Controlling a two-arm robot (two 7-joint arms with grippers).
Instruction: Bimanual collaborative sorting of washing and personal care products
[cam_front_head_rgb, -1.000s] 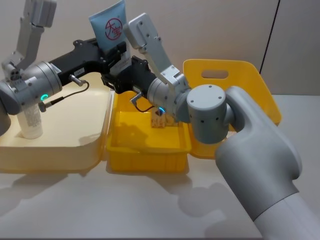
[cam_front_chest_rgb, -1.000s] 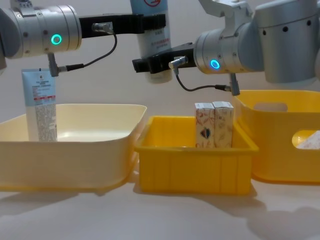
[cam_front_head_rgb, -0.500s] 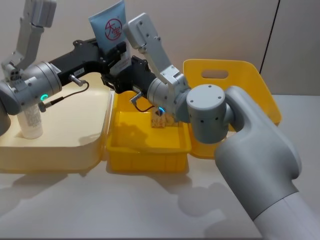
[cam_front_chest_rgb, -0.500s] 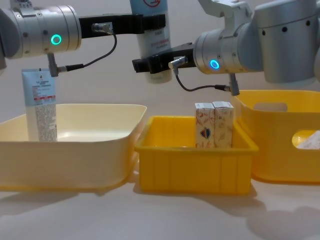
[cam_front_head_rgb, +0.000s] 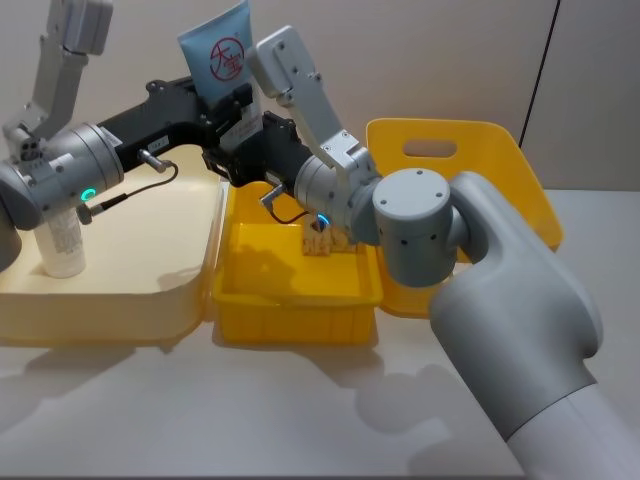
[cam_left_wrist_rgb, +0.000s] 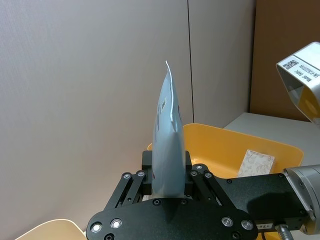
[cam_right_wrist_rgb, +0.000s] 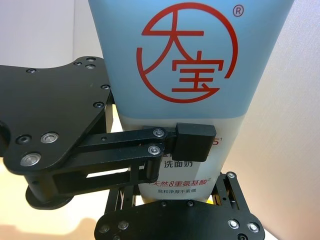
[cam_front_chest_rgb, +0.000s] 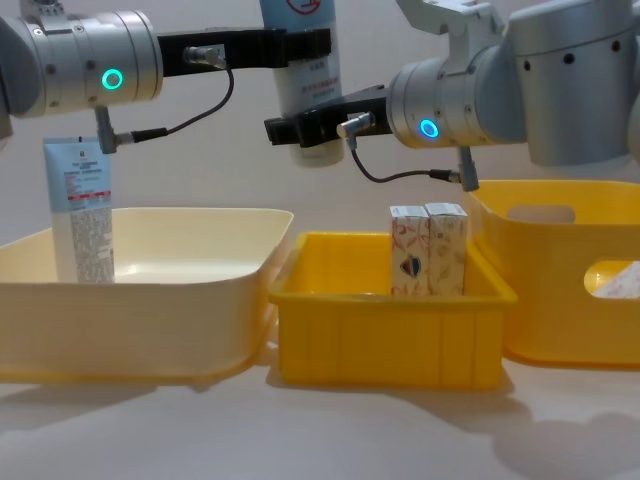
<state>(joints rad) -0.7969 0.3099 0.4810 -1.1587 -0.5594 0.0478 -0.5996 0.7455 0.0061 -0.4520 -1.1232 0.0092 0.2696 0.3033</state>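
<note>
Above yellow bin (cam_front_chest_rgb: 390, 330), both claws clamp tube (cam_front_chest_rgb: 305, 85).

The tall pale-blue plastic squeeze tube (cam_front_head_rgb: 222, 55) in my black pincers bears a red ring logo, the cartons (cam_front_chest_rgb: 428, 249) are cream with orange pattern, their small plastic bin (cam_front_chest_rgb: 385, 330) yellow.
</note>
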